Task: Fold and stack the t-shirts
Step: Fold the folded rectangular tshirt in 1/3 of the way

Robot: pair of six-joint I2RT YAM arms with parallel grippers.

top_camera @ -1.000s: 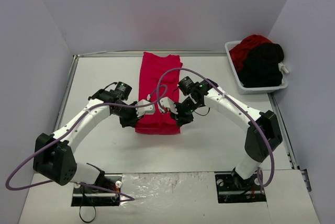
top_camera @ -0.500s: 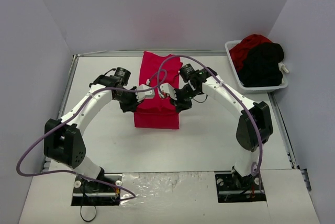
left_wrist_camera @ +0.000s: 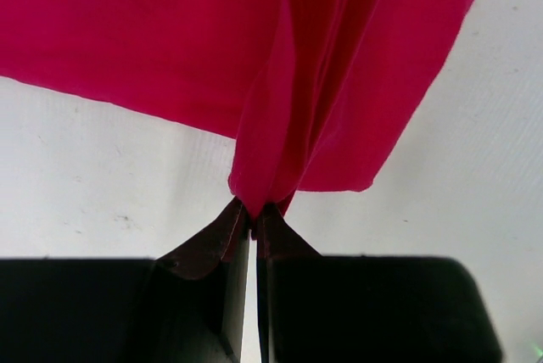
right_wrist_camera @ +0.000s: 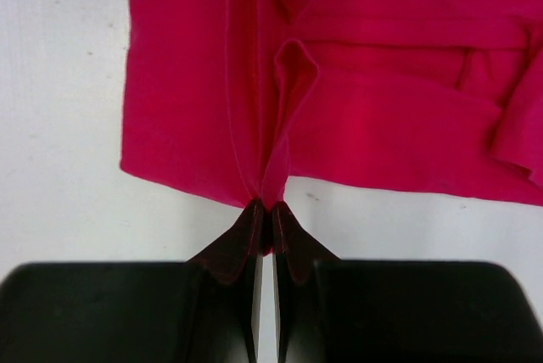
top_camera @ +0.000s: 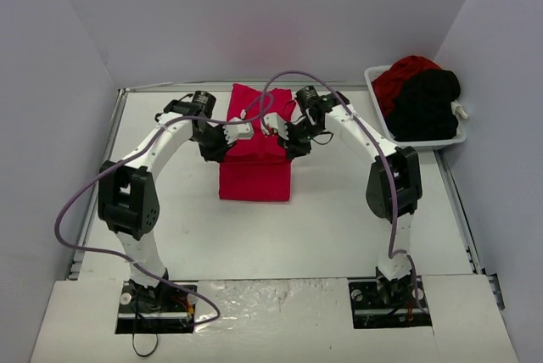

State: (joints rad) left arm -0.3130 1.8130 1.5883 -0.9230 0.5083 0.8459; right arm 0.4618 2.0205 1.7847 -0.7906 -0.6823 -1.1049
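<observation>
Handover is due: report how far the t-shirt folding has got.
Done: one red t-shirt lies folded into a narrow strip on the table. In hand: left jaws and right jaws each pinch its cloth, mid-fold. Left: finishing it, plus the red shirt and black shirt in the basket.

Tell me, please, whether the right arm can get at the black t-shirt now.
Probably not yet: its tool is shut on the red t-shirt; otherwise the way to the black t-shirt looks free.

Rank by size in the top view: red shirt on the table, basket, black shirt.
1. red shirt
2. basket, close to the shirt, so unsure
3. black shirt, clearly smallest
</observation>
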